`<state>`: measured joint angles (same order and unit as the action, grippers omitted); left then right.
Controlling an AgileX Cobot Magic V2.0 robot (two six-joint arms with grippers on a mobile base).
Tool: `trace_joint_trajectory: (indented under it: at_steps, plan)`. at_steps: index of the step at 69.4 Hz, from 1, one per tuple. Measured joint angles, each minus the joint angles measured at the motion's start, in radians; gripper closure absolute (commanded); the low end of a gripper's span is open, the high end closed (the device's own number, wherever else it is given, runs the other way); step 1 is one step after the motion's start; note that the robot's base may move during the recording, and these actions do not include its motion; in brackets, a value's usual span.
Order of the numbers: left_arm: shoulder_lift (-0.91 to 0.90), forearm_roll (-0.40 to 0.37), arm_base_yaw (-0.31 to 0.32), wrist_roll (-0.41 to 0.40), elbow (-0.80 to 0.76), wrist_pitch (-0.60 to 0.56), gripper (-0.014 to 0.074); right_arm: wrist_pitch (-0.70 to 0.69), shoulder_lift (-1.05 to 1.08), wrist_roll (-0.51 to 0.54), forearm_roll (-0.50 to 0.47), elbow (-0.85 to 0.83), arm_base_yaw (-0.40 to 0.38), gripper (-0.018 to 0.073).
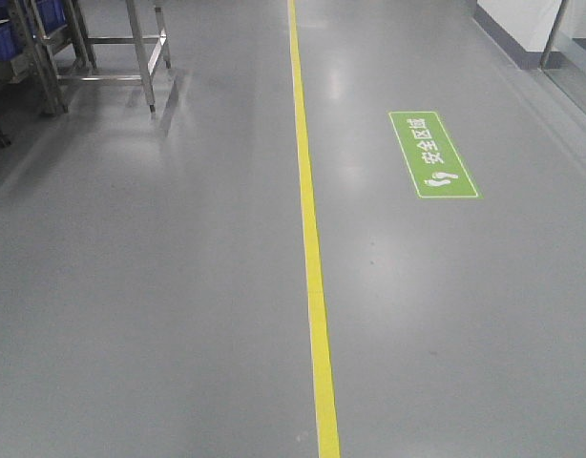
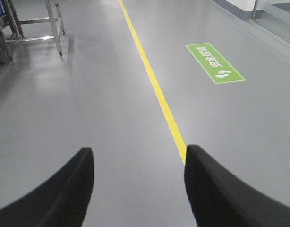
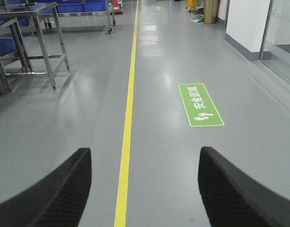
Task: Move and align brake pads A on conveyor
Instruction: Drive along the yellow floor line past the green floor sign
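The brake pads A and the conveyor are out of view in all three views. My left gripper [image 2: 138, 156] is open, its two black fingers spread wide over bare grey floor, nothing between them. My right gripper [image 3: 144, 156] is open too, holding nothing, with a yellow floor line [image 3: 123, 161] running between its fingers. Both hang above the floor, pointing down the aisle.
A yellow line [image 1: 310, 239] runs along the grey floor. A green safety-zone sign [image 1: 432, 155] is painted to its right. Steel table frames [image 1: 112, 48] with blue bins [image 3: 81, 6] stand at the far left. A white wall [image 3: 244, 23] and glass partition stand at the far right.
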<state>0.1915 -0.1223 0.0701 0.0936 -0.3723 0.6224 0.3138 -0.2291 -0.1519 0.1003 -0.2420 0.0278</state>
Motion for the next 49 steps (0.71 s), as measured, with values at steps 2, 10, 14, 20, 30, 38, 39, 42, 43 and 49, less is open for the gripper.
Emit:
trace_joint_trajectory:
  at_steps: [2,10,14,20,30,38,39,42,43,49]
  plan:
    - [0.0,0.0,0.0,0.0,0.0,0.0,0.02,0.0,0.0,0.0,0.0,0.0,0.0,0.0086]
    - [0.0,0.0,0.0,0.0,0.0,0.0,0.02,0.0,0.0,0.0,0.0,0.0,0.0,0.0086]
    - [0.0,0.0,0.0,0.0,0.0,0.0,0.02,0.0,0.0,0.0,0.0,0.0,0.0,0.0086]
    - [0.0,0.0,0.0,0.0,0.0,0.0,0.02,0.0,0.0,0.0,0.0,0.0,0.0,0.0086]
    - [0.0,0.0,0.0,0.0,0.0,0.0,0.02,0.0,0.0,0.0,0.0,0.0,0.0,0.0086]
    - [0.0,0.0,0.0,0.0,0.0,0.0,0.02,0.0,0.0,0.0,0.0,0.0,0.0,0.0086]
    - [0.0,0.0,0.0,0.0,0.0,0.0,0.02,0.0,0.0,0.0,0.0,0.0,0.0,0.0086]
    - [0.0,0.0,0.0,0.0,0.0,0.0,0.02,0.0,0.0,0.0,0.0,0.0,0.0,0.0086]
    - [0.0,0.0,0.0,0.0,0.0,0.0,0.02,0.0,0.0,0.0,0.0,0.0,0.0,0.0086]
    - [0.0,0.0,0.0,0.0,0.0,0.0,0.02,0.0,0.0,0.0,0.0,0.0,0.0,0.0086]
